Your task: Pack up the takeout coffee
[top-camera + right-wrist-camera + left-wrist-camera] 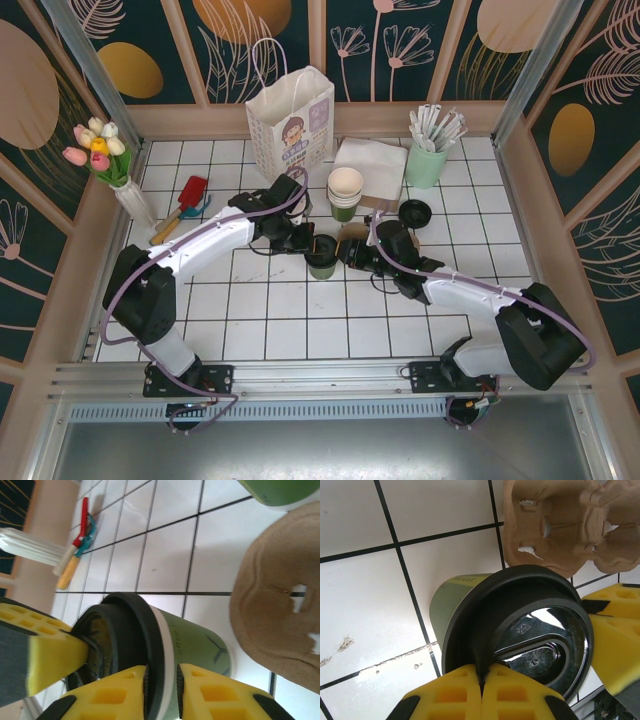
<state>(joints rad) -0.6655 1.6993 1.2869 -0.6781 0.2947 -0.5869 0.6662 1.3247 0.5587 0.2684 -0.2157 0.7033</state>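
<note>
Left tool pinching takeout coffee lid, right tool clamping rim, cup partly hidden

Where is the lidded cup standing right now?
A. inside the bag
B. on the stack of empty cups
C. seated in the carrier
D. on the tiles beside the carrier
D: the cup stands on the tiles, with the carrier beside it and the bag far behind.

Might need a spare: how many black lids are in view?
2. One lid is on the takeout coffee mid-table; one loose lid lies on the tiles near the straw pot. Others may be hidden.
</note>
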